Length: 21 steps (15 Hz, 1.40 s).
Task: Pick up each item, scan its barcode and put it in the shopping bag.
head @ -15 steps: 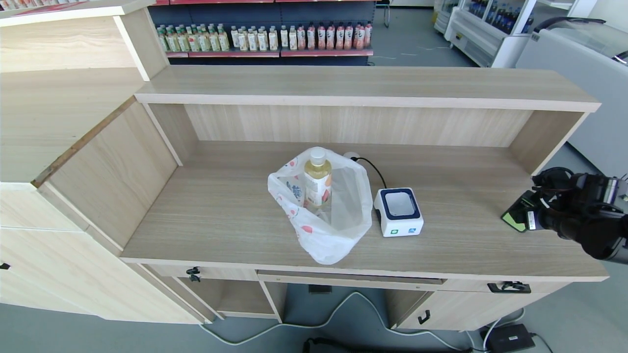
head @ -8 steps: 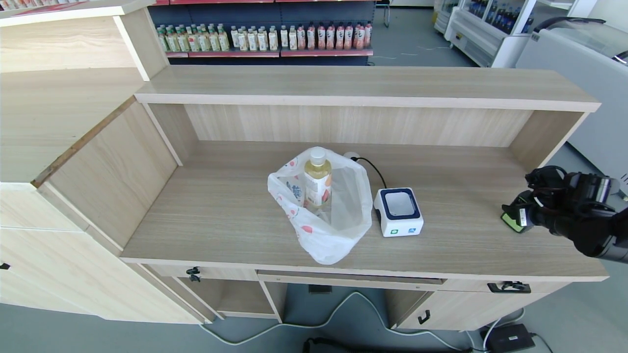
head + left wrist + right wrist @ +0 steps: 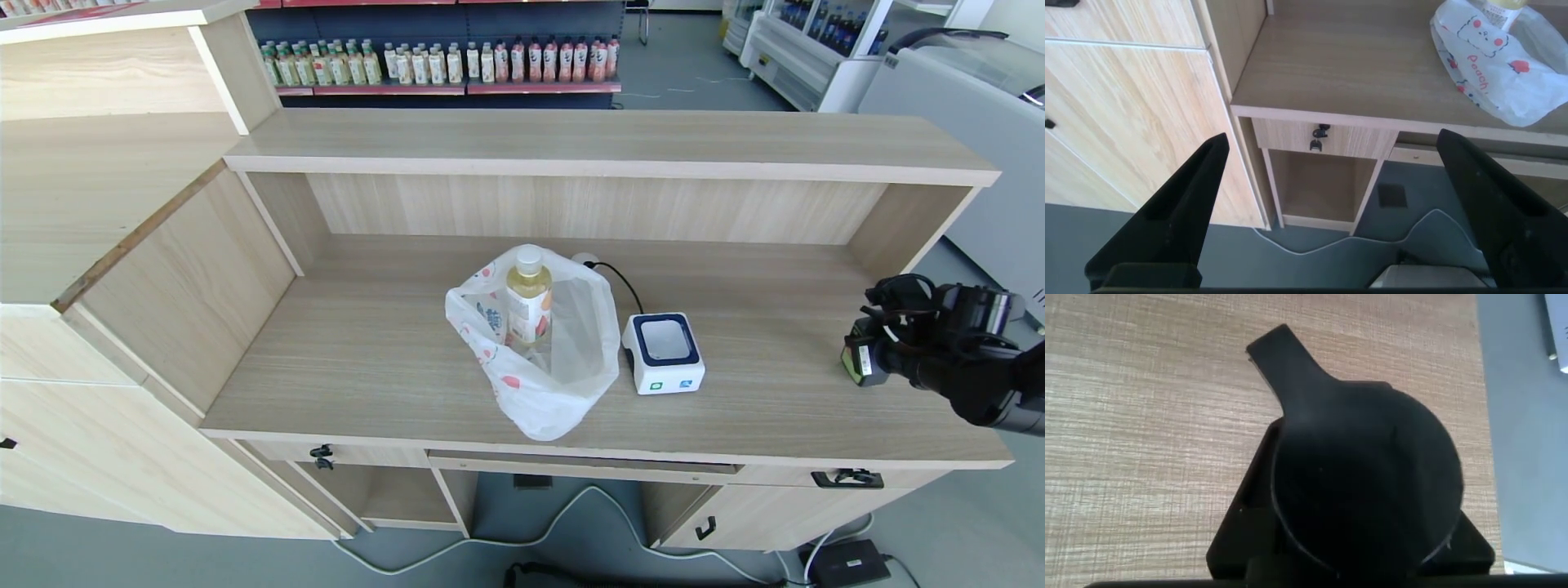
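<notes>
1. the right gripper (image 3: 880,361) is pinched on a dark, flat-sided pump bottle with a green edge (image 3: 856,364), held just above the right end of the counter (image 3: 775,286).
2. the barcode scanner (image 3: 663,351) lies well apart to the item's left, window up, between it and the shopping bag (image 3: 539,392), which holds an upright bottle (image 3: 528,306).
3. the item's white label faces sideways, so it likely needs turning down over the window.
4. the left gripper (image 3: 1333,137) hangs spread wide well above counter height, so the right arm is nearer.
</notes>
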{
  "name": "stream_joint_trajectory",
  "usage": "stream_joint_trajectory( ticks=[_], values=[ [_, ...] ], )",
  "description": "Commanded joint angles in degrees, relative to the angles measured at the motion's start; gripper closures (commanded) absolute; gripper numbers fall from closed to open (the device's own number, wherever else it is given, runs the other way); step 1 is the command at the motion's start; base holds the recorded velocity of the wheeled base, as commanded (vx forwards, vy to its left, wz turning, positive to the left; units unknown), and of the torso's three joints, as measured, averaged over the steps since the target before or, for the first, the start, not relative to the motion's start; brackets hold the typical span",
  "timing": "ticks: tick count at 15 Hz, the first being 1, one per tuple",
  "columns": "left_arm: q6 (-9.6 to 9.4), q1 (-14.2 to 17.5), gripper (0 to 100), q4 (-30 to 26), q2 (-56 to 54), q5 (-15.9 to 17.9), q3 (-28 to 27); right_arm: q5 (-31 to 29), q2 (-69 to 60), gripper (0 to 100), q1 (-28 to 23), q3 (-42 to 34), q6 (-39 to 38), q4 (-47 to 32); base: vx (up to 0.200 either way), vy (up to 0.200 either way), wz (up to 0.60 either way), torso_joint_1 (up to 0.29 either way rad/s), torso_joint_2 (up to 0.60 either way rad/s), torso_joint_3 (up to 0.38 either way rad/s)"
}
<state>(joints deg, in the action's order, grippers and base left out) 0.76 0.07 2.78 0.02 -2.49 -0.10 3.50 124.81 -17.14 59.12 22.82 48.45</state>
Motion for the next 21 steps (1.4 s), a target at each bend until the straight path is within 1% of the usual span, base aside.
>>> stream_joint_trajectory(
  ticks=[1, 2, 3, 4, 5, 6, 7, 8, 9, 10, 11, 12, 13, 14, 15, 16, 17, 20, 21],
  values=[
    [-0.05, 0.0, 0, 0.0, 0.0, -0.1, 0.0, -0.2, -9.2, 100, -0.1, -2.2, 5.3, -0.4, 0.0, 0.0, 0.0, 0.0, 0.0, 0.0],
    [0.04, 0.0, 0, 0.0, 0.0, -0.1, 0.0, 0.0, -17.5, 100, -0.1, -6.3, 9.2, -0.7, 0.0, 0.0, 0.0, 0.0, 0.0, 0.0],
    [-0.05, 0.0, 0, 0.0, 0.0, -0.1, 0.0, 0.3, -26.8, 100, -0.1, -12.3, 13.0, -1.8, 0.0, 0.0, 0.0, 0.0, 0.0, 0.0],
    [0.04, 0.0, 0, 0.0, 0.0, 0.0, 0.0, 0.4, -31.6, 100, 0.2, -16.0, 15.9, -2.1, 0.0, 0.0, 0.0, 0.0, 0.0, 0.0],
    [0.04, 0.0, 0, 0.0, 0.0, -0.1, 0.0, 3.6, -41.7, 100, 0.6, -24.1, 27.6, -1.1, 0.0, 0.0, 0.0, 0.0, 0.0, 0.0],
    [-0.05, 0.0, 0, 0.0, 0.0, -0.1, 0.0, 11.5, -46.8, 100, 2.2, -27.0, 35.9, -0.9, 0.0, 0.0, 0.0, 0.0, 0.0, 0.0],
    [-0.05, 0.0, 0, 0.0, 0.0, 0.0, 0.0, 17.7, -49.0, 100, 5.0, -27.8, 39.7, -2.1, 0.0, 0.0, 0.0, 0.0, 0.0, 0.0],
    [-0.05, 0.0, 0, 0.0, 0.0, -0.1, 0.0, 25.1, -51.5, 100, 12.0, -28.3, 46.6, -7.4, 0.0, 0.0, 0.0, 0.0, 0.0, 0.0],
    [0.04, 0.0, 0, 0.0, 0.0, -0.1, 0.0, 26.2, -52.5, 100, 17.8, -28.1, 57.4, -11.3, 0.0, 0.0, 0.0, 0.0, 0.0, 0.0],
    [0.04, 0.0, 0, 0.0, 0.0, 0.0, 0.0, 26.6, -52.3, 100, 22.5, -27.8, 66.7, -13.3, 0.0, 0.0, 0.0, 0.0, 0.0, 0.0],
    [0.04, 0.0, 0, 0.0, 0.0, -0.1, 0.0, 26.6, -51.9, 100, 25.8, -27.5, 73.2, -13.5, 0.0, 0.0, 0.0, 0.0, 0.0, 0.0],
    [0.04, 0.0, 0, 0.0, 0.0, 0.0, 0.0, 26.0, -50.8, 100, 31.6, -26.7, 84.2, -13.2, 0.0, 0.0, 0.0, 0.0, 0.0, 0.0],
    [0.04, 0.0, 0, 0.0, 0.0, 0.0, 0.0, 25.9, -50.5, 100, 35.5, -26.6, 92.8, -12.0, 0.0, 0.0, 0.0, 0.0, 0.0, 0.0],
    [0.04, 0.0, 0, 0.0, 0.0, 0.0, 0.0, 26.0, -49.7, 100, 40.2, -26.7, 99.9, -9.2, 0.0, 0.0, 0.0, 0.0, 0.0, 0.0],
    [0.04, 0.0, 0, 0.0, 0.0, -0.1, 0.0, 26.2, -49.1, 100, 44.6, -26.8, 106.4, -4.6, 0.0, 0.0, 0.0, 0.0, 0.0, 0.0],
    [0.04, 0.0, 0, 0.0, 0.0, 0.0, 0.0, 26.5, -49.0, 100, 47.5, -27.0, 111.2, 0.4, 0.0, 0.0, 0.0, 0.0, 0.0, 0.0],
    [0.04, 0.0, 0, 0.0, 0.0, 0.0, 0.0, 26.4, -49.0, 100, 49.7, -27.3, 114.6, 3.8, 0.0, 0.0, 0.0, 0.0, 0.0, 0.0],
    [-0.05, 0.0, 0, 0.0, 0.0, -0.1, 0.0, 26.6, -48.8, 100, 55.8, -27.4, 123.7, 4.6, 0.0, 0.0, 0.0, 0.0, 0.0, 0.0],
    [0.04, 0.0, 0, 0.0, 0.0, 0.0, 0.0, 26.6, -48.7, 100, 57.9, -27.2, 125.3, 5.0, 0.0, 0.0, 0.0, 0.0, 0.0, 0.0]
  ],
)
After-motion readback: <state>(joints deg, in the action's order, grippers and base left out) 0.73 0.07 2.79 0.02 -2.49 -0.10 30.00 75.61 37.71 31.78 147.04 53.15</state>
